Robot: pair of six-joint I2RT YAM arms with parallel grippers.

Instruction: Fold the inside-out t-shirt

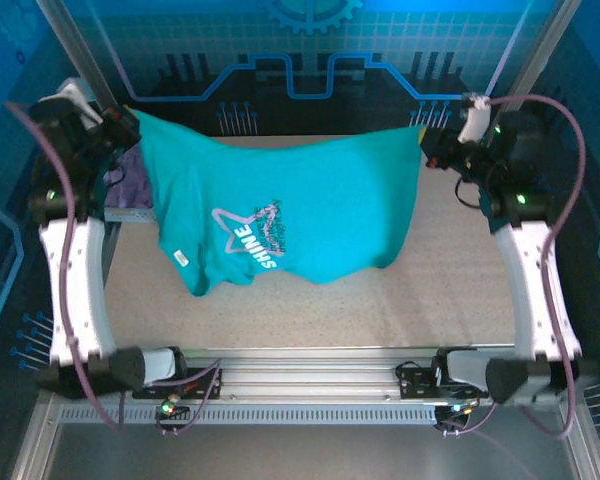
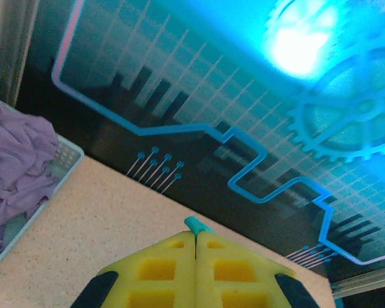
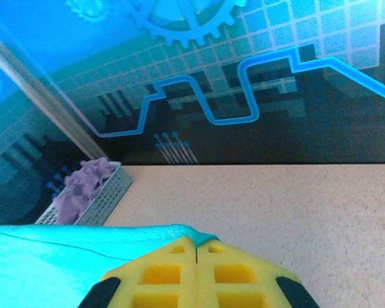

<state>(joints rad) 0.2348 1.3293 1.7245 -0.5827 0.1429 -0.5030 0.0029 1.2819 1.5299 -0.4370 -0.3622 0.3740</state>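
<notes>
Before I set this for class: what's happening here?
The robot holds the teal t-shirt up. The left gripper and right gripper are each shut on a top corner, so it hangs spread above the table, not yet folded. A purple garment lies in a basket at the left.

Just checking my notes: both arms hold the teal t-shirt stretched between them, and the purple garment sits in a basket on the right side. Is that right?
Not quite: the purple garment and its basket sit on the left side, as the top external view shows. The teal t-shirt is indeed stretched between both arms.
</notes>
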